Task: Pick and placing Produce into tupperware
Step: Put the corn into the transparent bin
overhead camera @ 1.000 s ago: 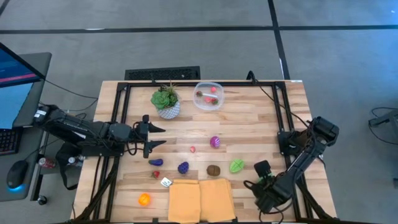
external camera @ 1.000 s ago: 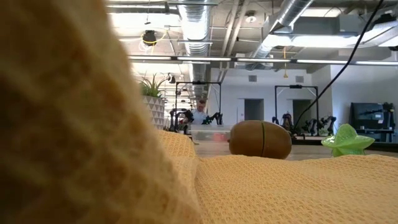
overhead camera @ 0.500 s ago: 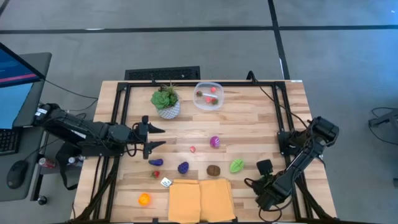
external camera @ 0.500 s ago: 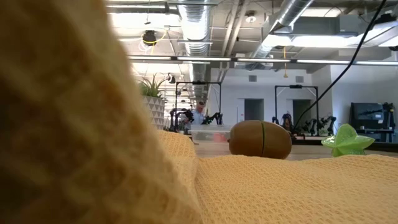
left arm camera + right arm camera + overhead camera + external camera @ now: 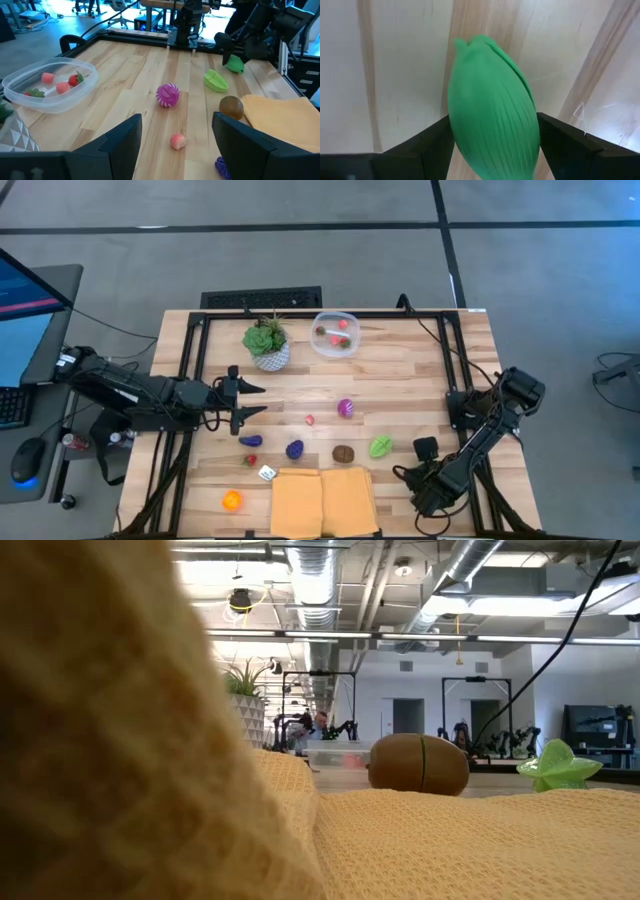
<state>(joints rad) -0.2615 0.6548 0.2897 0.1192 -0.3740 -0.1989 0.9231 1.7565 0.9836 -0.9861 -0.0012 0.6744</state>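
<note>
1. While the left arm reaches in over the table's (image 5: pixel 420 370) left side, the left end effector (image 5: pixel 257 400) hovers with its fingers wide apart and nothing between them.
2. Right end effector (image 5: pixel 495 145) is low at the table's near right corner. Its fingers press both sides of a green ribbed toy vegetable (image 5: pixel 492 110); I cannot tell whether that piece is off the wood.
3. Clear plastic tupperware with rounded corners (image 5: pixel 336 314) sits at the far edge, just beside the leafy green plant in a white pot (image 5: pixel 267 345). It holds a few red and pink pieces.
4. Loose produce on the table:
   - purple ribbed ball (image 5: pixel 346 408)
   - small pink piece (image 5: pixel 310 420)
   - brown kiwi-like piece (image 5: pixel 343 452)
   - second green piece (image 5: pixel 380 446)
   - purple grape cluster (image 5: pixel 294 449)
   - dark purple piece (image 5: pixel 250 441)
   - small red piece (image 5: pixel 251 461)
   - orange piece (image 5: pixel 232 500)
5. Yellow woven cloth (image 5: pixel 322 500) lies at the near edge, just beside the brown piece.
</note>
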